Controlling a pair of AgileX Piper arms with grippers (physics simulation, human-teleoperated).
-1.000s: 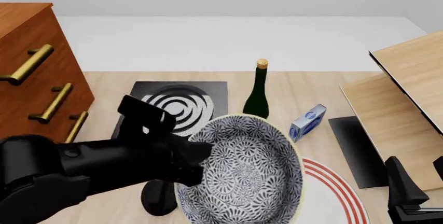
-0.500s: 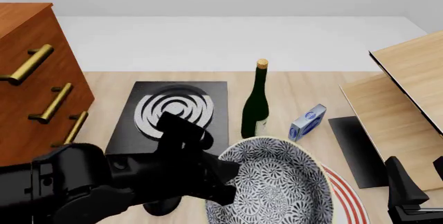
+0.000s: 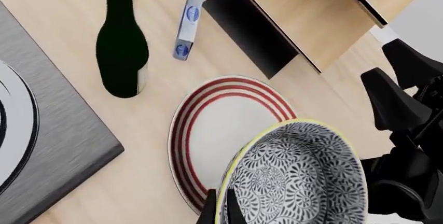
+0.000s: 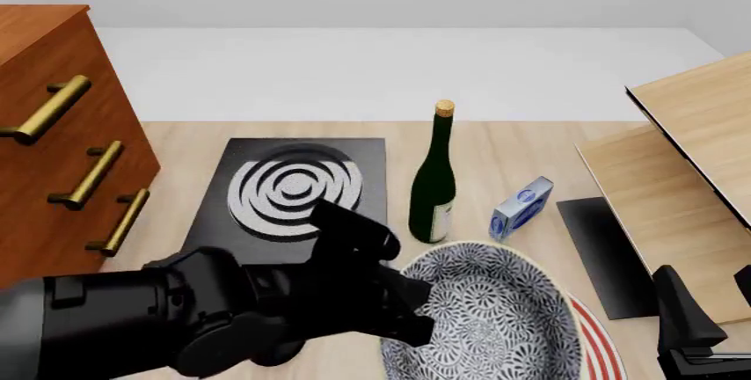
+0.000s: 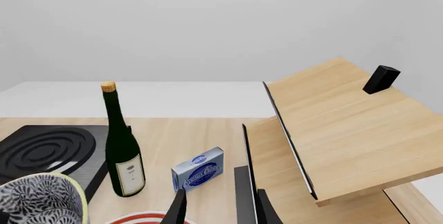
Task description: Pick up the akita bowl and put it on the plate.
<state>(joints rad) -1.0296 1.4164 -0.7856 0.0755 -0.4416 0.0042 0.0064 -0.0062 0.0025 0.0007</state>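
The akita bowl [image 4: 487,318], navy-and-white patterned, hangs tilted just above the table. My left gripper [image 4: 405,310] is shut on its near-left rim. In the left wrist view the bowl [image 3: 298,177] overlaps the near part of the red-ringed white plate [image 3: 221,130], and thin fingers [image 3: 207,212] pinch its yellowish rim. In the front view only a strip of the plate [image 4: 593,345] shows, to the bowl's right. My right gripper [image 5: 221,216] is open with nothing between its fingers, low at the right [image 4: 681,327], apart from the bowl [image 5: 41,198].
A dark green bottle [image 4: 434,178] stands just behind the bowl, with a blue box [image 4: 522,206] to its right. A black stove [image 4: 294,191] lies at the back left. A wooden drawer cabinet [image 4: 59,134] is at the left, and a wooden shelf unit [image 4: 681,160] at the right.
My left arm has carried the bowl to the right and downward, from in front of the stove to over the plate. The bottle now shows fully. The right arm has not moved.
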